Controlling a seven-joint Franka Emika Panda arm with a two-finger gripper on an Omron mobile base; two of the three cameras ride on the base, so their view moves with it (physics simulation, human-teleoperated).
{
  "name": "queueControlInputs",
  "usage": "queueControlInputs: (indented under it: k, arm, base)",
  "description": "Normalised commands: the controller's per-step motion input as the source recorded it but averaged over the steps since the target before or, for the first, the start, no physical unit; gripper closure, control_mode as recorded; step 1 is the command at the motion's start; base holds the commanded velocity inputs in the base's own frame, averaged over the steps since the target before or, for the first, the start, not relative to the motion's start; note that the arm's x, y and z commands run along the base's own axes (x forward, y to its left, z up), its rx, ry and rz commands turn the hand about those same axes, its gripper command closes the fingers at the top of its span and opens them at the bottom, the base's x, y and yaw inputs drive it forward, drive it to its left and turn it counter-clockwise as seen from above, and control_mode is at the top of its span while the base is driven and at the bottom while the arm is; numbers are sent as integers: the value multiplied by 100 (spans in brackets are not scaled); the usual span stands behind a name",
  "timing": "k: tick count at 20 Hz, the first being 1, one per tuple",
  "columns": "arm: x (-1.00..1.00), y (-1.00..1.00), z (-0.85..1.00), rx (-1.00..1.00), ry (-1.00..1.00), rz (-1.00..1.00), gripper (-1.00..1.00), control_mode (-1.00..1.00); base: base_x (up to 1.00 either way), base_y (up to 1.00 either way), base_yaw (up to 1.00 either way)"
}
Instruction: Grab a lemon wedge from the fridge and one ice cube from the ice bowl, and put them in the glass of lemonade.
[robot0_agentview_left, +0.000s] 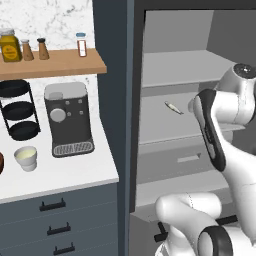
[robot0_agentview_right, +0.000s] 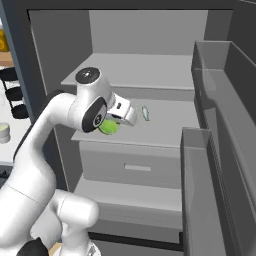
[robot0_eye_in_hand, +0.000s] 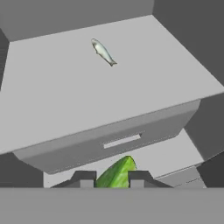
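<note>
My gripper (robot0_eye_in_hand: 111, 180) is shut on the lemon wedge (robot0_eye_in_hand: 117, 171), a yellow-green sliver that stands between the two dark finger tips. From the right base view the wedge (robot0_agentview_right: 109, 126) hangs under my hand in front of the middle shelf of the open fridge (robot0_agentview_right: 55, 60). The fridge's dark frame (robot0_agentview_left: 114, 100) stands right of the counter. On the white counter sits the glass of lemonade (robot0_agentview_left: 26, 158), a small cream cup. A sliver of the brown ice bowl (robot0_agentview_left: 1, 163) shows at the left edge. The ice cube is out of view.
A small silvery fish (robot0_eye_in_hand: 103, 52) lies on the fridge shelf (robot0_agentview_right: 165, 125) beyond my hand, above a drawer (robot0_eye_in_hand: 118, 140). The open fridge door with its bins (robot0_agentview_right: 215, 150) stands at the right. A coffee machine (robot0_agentview_left: 67, 119) and a black tiered rack (robot0_agentview_left: 17, 110) stand on the counter.
</note>
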Motion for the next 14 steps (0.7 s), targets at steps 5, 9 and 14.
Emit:
queueControlInputs:
  k: [5,9,14]
  arm:
    - [-80,8,30,0,0,8,100,-100]
    - [-77,6,17,1,0,8,100,-100]
    - [-31,0,0,0,0,0,100,-100]
  base:
    - [0,0,0]
    - [0,0,0]
    - [0,0,0]
